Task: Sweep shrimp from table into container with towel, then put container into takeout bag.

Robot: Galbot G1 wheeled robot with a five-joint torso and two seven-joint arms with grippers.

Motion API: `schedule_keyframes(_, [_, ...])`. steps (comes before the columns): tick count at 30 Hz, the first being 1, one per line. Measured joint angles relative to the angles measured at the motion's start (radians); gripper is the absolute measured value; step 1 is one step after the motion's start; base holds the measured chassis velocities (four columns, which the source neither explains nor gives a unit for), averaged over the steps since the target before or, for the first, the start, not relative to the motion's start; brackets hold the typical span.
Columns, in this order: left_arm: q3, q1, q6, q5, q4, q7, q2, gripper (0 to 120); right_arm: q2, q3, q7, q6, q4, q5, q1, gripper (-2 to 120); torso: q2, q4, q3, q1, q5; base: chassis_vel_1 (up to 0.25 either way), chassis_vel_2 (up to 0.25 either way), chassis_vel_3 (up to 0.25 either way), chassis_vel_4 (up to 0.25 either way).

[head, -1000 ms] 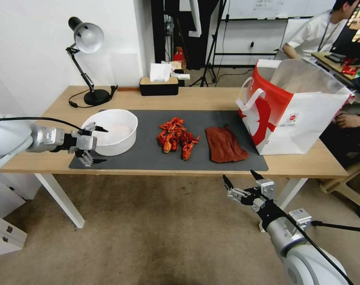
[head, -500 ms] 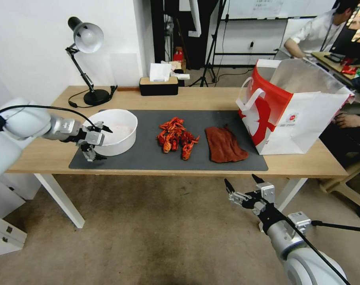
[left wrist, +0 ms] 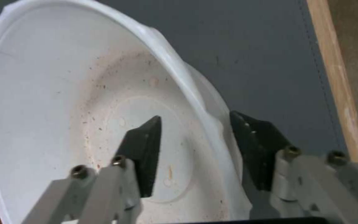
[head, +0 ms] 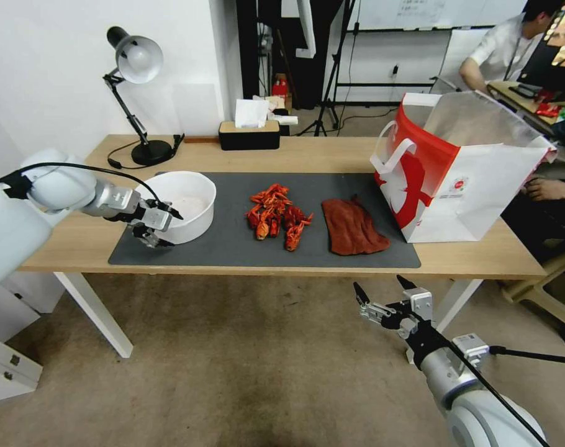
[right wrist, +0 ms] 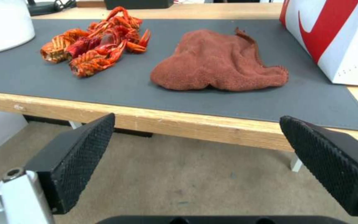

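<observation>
The white container [head: 183, 198] stands at the left end of the dark mat [head: 233, 248] on the table [head: 320, 155]. My left gripper [head: 171, 230] is open and straddles its near wall, one finger inside the container [left wrist: 54, 93] and one outside, left gripper [left wrist: 195, 116]. A pile of red-orange shrimp [head: 276, 214] lies mid-mat, with the rust-red towel [head: 352, 226] just to its right. The takeout bag [head: 469, 174] stands open at the right end. My right gripper [head: 379, 284] hangs open in front of the table's front edge, above table height, right gripper [right wrist: 197, 118], facing the towel [right wrist: 220, 62] and shrimp [right wrist: 96, 46].
A desk lamp [head: 151, 151] sits at the back left and a black tissue box [head: 250, 133] at the back middle. The bag [right wrist: 336, 34] rises close beside the towel. Bare floor lies in front of the table.
My left gripper moved right and farther in over the mat until its fingers came astride the container's wall. The right gripper sank slightly.
</observation>
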Motion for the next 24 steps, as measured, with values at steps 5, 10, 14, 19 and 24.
schedule_keyframes(5, [0.008, 0.000, -0.007, 0.000, -0.001, 0.007, 0.008, 23, 0.001, 0.000, 0.001, 0.000, -0.004, 0.000, 0.001, 100, 0.000, 0.0000, 0.000, 0.000, 0.0002, 0.000, 0.000, 0.000, 0.000])
schedule_keyframes(10, [0.009, 0.008, -0.011, 0.000, -0.007, 0.008, 0.014, 9, 0.001, -0.001, 0.001, 0.000, -0.006, 0.000, 0.003, 100, 0.000, 0.0000, 0.000, 0.000, -0.0001, 0.000, 0.000, 0.000, 0.000])
schedule_keyframes(14, [-0.006, 0.031, -0.016, -0.001, -0.024, 0.011, 0.028, 0, 0.001, -0.001, 0.002, 0.000, -0.009, 0.000, 0.004, 100, 0.000, -0.0002, 0.000, 0.000, 0.0002, 0.000, 0.000, 0.000, 0.000])
schedule_keyframes(19, [-0.153, 0.150, -0.032, -0.006, -0.082, 0.008, 0.066, 0, 0.001, -0.002, 0.002, 0.000, -0.010, 0.001, 0.003, 100, 0.000, -0.0002, 0.000, 0.000, -0.0001, 0.000, 0.000, 0.000, 0.000])
schedule_keyframes(24, [-0.389, 0.359, -0.101, -0.009, -0.227, 0.009, 0.137, 0, -0.002, -0.005, 0.002, 0.000, -0.010, 0.003, 0.003, 100, 0.000, 0.0008, 0.000, 0.000, 0.0001, 0.000, 0.000, 0.000, 0.000])
